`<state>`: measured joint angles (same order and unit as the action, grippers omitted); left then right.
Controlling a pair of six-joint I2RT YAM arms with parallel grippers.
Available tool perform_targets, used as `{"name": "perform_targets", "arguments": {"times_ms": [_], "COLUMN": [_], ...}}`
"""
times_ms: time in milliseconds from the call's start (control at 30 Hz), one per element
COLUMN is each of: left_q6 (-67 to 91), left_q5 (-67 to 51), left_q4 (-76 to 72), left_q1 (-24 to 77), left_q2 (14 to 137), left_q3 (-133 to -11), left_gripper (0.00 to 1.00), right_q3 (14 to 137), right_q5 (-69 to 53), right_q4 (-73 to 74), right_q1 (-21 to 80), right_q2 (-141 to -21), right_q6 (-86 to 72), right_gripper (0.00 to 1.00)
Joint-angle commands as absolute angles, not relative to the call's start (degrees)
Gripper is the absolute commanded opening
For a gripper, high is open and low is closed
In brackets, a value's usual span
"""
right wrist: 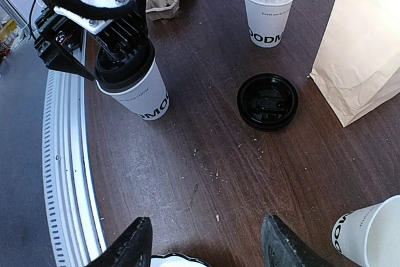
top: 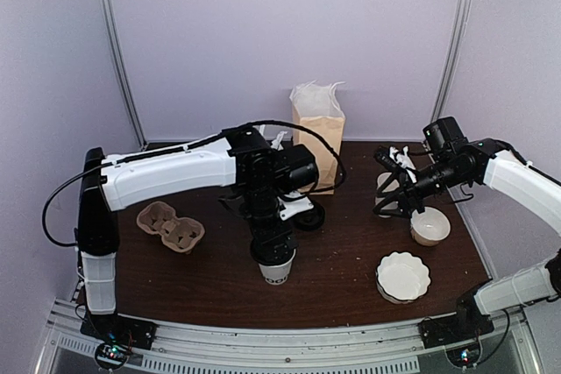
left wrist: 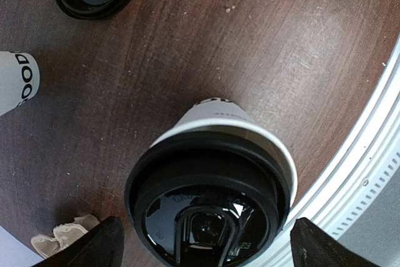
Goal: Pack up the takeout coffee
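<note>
Dark brown wooden tabletop point(top: 351, 278), scuffed and speckled with pale crumbs. Ribbed silver metal rail point(top: 289, 343) runs along its near edge. Plain pale lilac walls point(top: 228, 32) enclose 3 sides, with 2 slim grey metal poles point(top: 118, 50) standing at the back corners. Even, soft light.

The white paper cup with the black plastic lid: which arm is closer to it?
Left. The left gripper hangs directly over the white paper cup with the black plastic lid, fingers open on either side. The right gripper is across the table, near the open white paper cup.
</note>
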<state>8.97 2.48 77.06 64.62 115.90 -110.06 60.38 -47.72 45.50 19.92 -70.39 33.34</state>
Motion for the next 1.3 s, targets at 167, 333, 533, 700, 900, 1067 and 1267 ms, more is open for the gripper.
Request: {"name": "perform_targets", "arguments": {"times_ms": [167,333,533,700,900,1067,1267], "left_q6": [8.2,8.5,16.3,22.3,26.5,29.7,30.1], "left_q5": [0.7,8.9,9.4,-1.9,-12.2,-17.7,-20.9], "left_q4": [75.2,73.6,58.1,39.2,28.3,17.2,11.4], "left_q1": [64.9,64.5,58.6,53.8,50.8,50.1,49.9], "left_q2": [112.5,105.4,88.9,73.8,70.2,73.2,76.8], "left_q3": [-113.1,-110.4,-88.6,-67.8,-54.8,-48.4,-47.9], "left_gripper": [0.98,0.98,0.95,0.88,0.75,0.72,0.72], "right_q3": [60.7,63.1,70.7,72.4,72.6,74.6,78.3], "right_q5": [-46.0,-43.2,-39.6,-42.2,-40.0,-41.4,-40.0], "right_q4": [46.3,47.1,53.4,55.2,49.4,45.3,44.2], "right_q1": [20.2,20.4,26.4,32.3,40.8,44.1,48.2], "right_q2": [-69.3,-69.7,-75.0,-82.3,-91.1,-97.4,-104.3], "right_q6": [34.1,31.7,29.8,29.4,28.9,29.3,30.5], "right_gripper": [0.63,0.62,0.59,0.51,0.42,0.34,0.32]}}
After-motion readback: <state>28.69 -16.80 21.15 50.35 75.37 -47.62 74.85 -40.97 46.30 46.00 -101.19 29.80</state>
